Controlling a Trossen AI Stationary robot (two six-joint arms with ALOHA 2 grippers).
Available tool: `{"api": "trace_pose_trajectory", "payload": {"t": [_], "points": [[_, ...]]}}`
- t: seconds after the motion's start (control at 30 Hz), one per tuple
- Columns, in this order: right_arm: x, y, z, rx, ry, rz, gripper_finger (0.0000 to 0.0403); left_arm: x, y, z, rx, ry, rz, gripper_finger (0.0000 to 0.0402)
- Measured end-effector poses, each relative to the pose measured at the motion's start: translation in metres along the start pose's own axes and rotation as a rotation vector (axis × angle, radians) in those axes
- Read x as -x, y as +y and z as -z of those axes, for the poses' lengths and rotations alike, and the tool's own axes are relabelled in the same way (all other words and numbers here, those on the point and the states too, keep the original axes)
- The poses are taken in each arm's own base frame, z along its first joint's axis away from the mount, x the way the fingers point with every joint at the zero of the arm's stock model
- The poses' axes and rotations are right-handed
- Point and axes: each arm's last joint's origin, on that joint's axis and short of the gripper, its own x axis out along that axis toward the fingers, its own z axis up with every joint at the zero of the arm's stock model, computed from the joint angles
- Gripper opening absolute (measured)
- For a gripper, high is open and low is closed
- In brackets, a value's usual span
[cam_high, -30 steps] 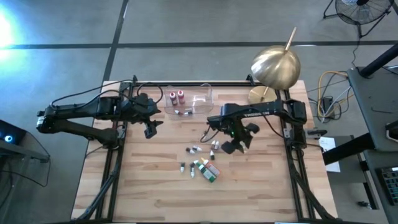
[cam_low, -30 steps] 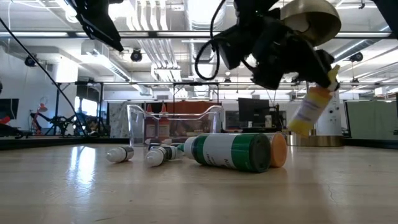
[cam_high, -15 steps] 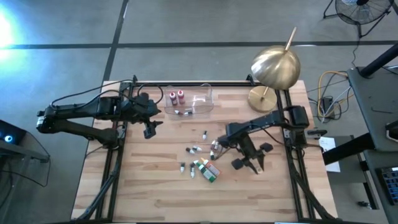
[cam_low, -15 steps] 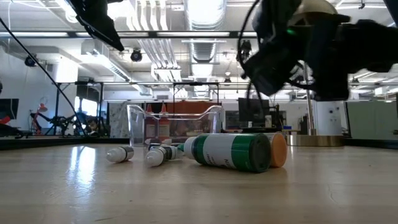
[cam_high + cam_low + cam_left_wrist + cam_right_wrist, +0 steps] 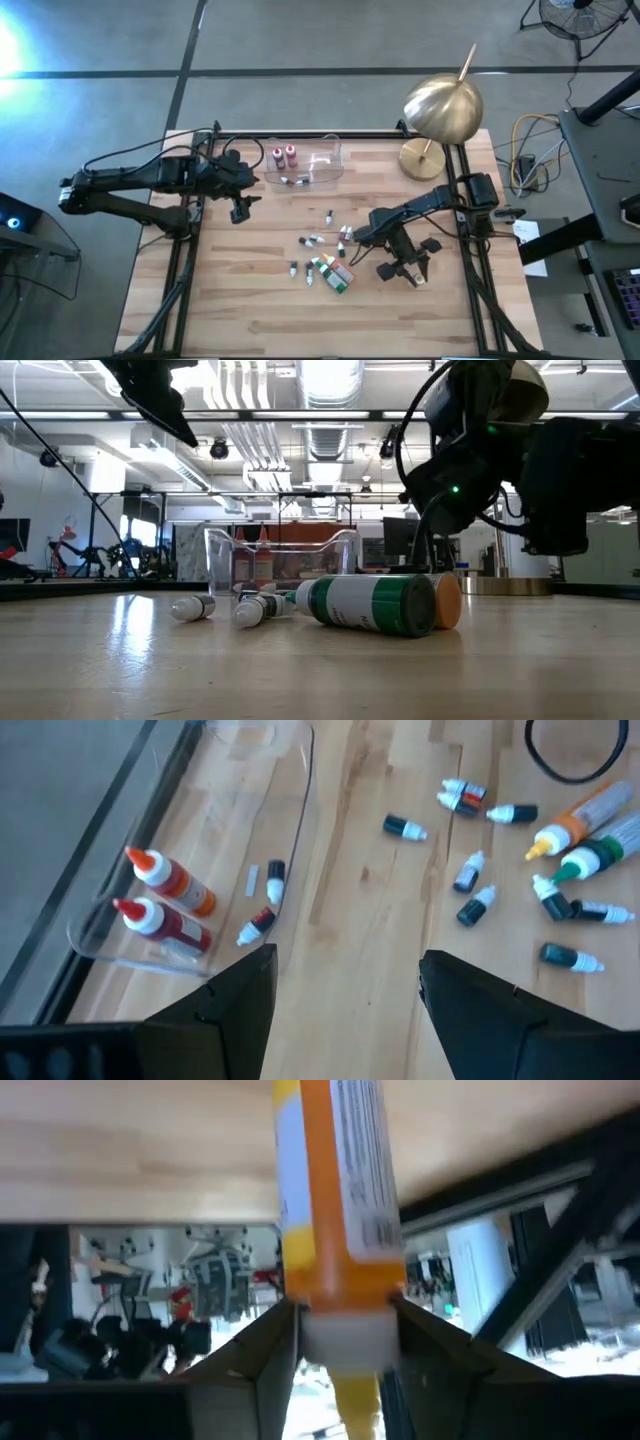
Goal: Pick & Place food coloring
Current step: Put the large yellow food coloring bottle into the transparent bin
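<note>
My right end effector [image 5: 404, 268] had an orange bottle [image 5: 335, 1200] pinched by its cap btwn the fingers, long axis crosswise to them. Tray [image 5: 325, 170] lay well off, past the scattered bottles [image 5: 325, 262]; left end effector [image 5: 240, 205], open and empty, was nearer it.

Both arms are dark, near black, built of slim jointed links with black cables looping loosely alongside them. The left arm [image 5: 150, 180] ends in two flat, angular black fingers [image 5: 230, 1010]. The right arm [image 5: 425, 205] carries a small green indicator light [image 5: 453, 489] on its bulky housing; its fingers [image 5: 250, 1350] appear tan-edged, though that may be glare.
</note>
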Motion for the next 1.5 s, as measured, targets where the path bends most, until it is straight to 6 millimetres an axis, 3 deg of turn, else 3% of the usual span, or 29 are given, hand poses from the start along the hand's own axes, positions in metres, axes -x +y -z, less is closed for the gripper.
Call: {"api": "trace_pose_trajectory", "payload": {"t": [0.23,0.57,0.73,0.97,1.23,1.5], "points": [[0.004,0.004,0.003,0.004,-0.068,0.018,0.0191,-0.009,-0.002,0.009,0.014,0.04,0.0,0.0218],[0.021,0.002,0.029,-0.004,-0.255,0.048,0.0221,-0.01,-0.002,0.006,0.037,-0.002,0.004,0.0218],[0.031,-0.008,0.049,-0.064,-0.417,0.045,0.0234,-0.01,-0.002,0.004,0.041,-0.019,0.006,0.0218],[0.039,-0.028,0.087,-0.173,-0.52,-0.107,0.0244,-0.01,-0.002,0.004,0.036,-0.021,0.006,0.0218],[0.022,-0.028,0.106,-0.2,-0.589,-0.239,0.0244,-0.01,-0.002,0.004,0.03,-0.022,0.009,0.0218],[-0.006,-0.023,0.116,-0.279,-0.648,-0.216,0.0245,-0.01,-0.002,0.003,0.009,-0.023,0.01,0.0218]]}}
